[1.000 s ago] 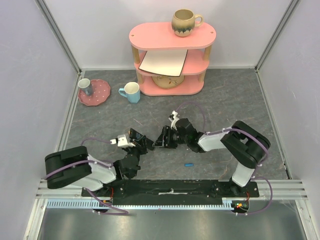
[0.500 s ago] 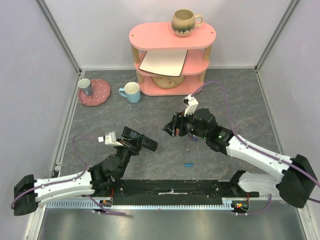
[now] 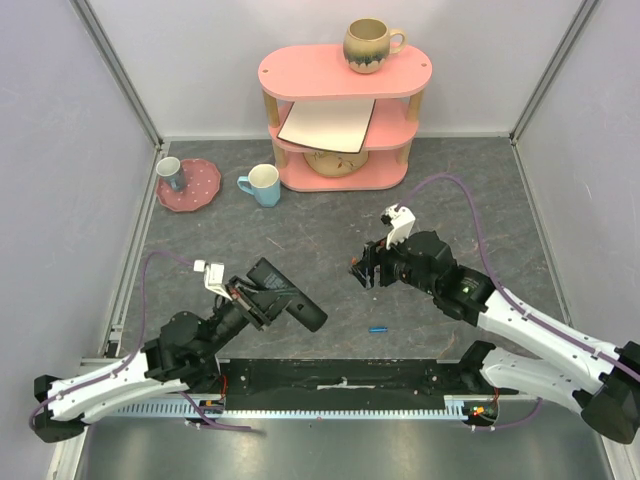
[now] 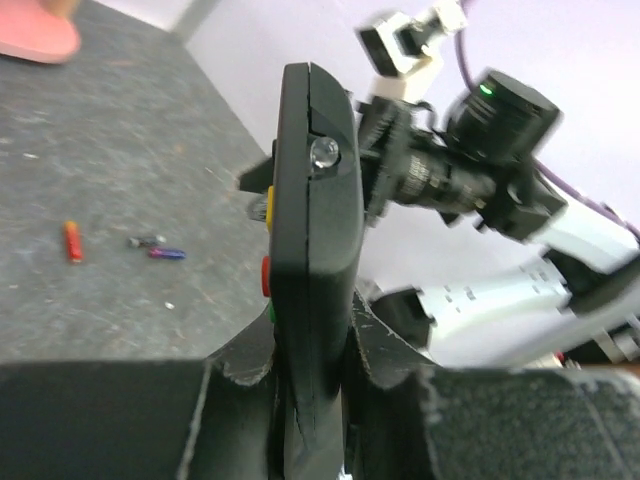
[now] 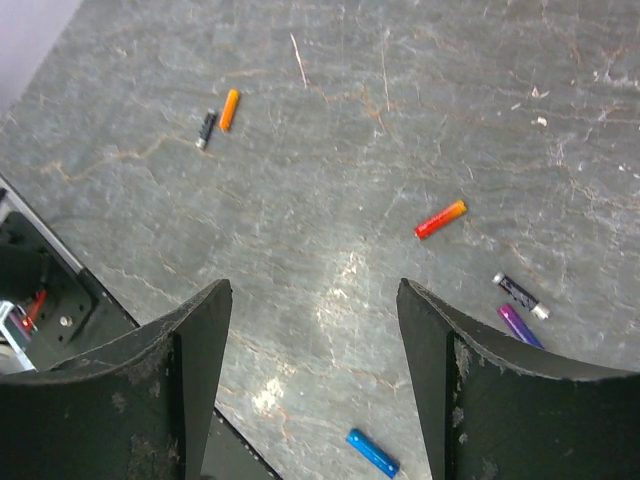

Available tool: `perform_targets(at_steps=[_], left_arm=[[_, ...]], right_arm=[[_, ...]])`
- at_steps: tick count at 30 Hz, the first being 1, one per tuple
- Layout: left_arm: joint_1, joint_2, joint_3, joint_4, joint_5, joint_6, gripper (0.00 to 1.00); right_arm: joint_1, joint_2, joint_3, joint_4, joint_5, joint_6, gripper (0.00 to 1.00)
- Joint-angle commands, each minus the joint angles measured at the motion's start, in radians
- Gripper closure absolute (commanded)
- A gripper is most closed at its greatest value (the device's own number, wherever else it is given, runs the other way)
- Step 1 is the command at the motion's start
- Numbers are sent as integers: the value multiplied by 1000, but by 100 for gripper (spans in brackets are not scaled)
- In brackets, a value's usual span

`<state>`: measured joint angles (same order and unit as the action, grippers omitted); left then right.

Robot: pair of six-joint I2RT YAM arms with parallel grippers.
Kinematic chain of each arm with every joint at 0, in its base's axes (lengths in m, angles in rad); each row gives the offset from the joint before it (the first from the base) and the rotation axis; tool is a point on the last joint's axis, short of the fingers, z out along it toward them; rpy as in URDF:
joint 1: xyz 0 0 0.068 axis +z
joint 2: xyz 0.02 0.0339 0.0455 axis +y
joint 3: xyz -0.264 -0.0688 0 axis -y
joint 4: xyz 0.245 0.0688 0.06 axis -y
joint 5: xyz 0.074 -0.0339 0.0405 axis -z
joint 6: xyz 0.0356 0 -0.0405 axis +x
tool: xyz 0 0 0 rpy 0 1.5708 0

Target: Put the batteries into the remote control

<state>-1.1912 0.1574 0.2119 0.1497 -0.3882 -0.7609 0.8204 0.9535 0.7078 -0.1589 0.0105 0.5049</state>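
Black remote (image 4: 310,250), one; batteries (image 5: 441,219), six.

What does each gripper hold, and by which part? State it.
The left gripper is shut on the slim black plastic remote control, clamping its middle. The right gripper is open and holds nothing.

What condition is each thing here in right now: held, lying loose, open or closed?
remote control: held up off the table.
left fingers: shut on the remote control.
right fingers: open, empty.
red-orange battery: loose on the table.
blue battery: loose on the table.
blue mug: upright.
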Motion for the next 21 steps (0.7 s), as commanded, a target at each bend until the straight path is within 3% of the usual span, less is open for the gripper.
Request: perform_targets(at_steps=[1,10,21], left_arm=[[1,37,95,-35,268,69,98],[1,99,121,77,514,205,98],[1,80,89,163,532,301,98]], right_arm=[[23,-25,16,-45,29,-77,26],[74,-94,87,-146,40,-170,26],[75,-122,62,-137,71,-161,25]])
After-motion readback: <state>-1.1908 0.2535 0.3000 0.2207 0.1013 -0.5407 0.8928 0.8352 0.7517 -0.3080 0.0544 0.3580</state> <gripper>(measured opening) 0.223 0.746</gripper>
